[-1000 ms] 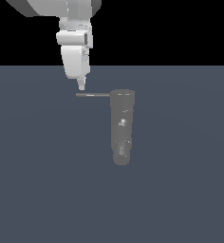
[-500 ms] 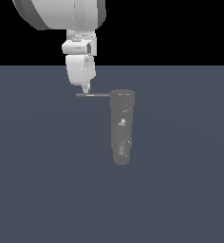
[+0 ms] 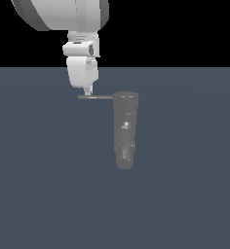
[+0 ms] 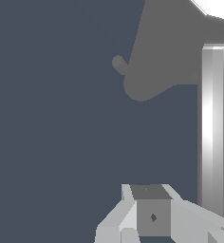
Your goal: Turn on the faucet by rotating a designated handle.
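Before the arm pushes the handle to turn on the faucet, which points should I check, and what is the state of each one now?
1. Gripper is at the handle's free end, away from the faucet body: ok in the exterior view.
2. Tip low enough to meet the rod: it appears to reach rod level; actual contact cannot tell.
3. Jaws open or shut: cannot tell; they read as a single tip in the exterior view.
4. Handle straight and level, jutting toward the exterior view's left from the faucet's top: ok.
5. Which side of the rod the tip stands on, in depth: cannot tell from one exterior view.
6. Faucet shows in the wrist view beside the gripper: ok.
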Robot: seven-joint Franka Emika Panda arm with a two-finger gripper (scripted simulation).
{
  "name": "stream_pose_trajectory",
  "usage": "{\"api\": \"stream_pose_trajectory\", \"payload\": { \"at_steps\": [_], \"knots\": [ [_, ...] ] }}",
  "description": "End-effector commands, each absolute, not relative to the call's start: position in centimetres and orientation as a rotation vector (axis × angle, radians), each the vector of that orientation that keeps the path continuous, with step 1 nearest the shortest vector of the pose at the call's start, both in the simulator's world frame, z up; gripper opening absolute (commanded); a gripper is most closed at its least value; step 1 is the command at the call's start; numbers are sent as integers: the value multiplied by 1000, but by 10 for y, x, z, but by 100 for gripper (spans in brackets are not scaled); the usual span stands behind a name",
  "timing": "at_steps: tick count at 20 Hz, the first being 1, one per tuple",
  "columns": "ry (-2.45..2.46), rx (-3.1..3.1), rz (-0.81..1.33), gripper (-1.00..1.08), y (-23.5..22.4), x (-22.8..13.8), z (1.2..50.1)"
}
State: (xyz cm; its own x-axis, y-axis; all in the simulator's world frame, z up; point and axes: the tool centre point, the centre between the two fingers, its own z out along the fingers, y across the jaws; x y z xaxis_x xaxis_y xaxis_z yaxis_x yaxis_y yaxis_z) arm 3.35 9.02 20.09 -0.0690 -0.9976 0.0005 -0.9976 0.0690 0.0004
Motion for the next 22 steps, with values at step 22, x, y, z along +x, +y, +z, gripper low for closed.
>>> {"api": "stream_pose_trajectory", "payload": {
  "at_steps": [22],
  "knots": [
    [-2297, 2143, 1, -100, 93, -37, 201]
  ]
}}
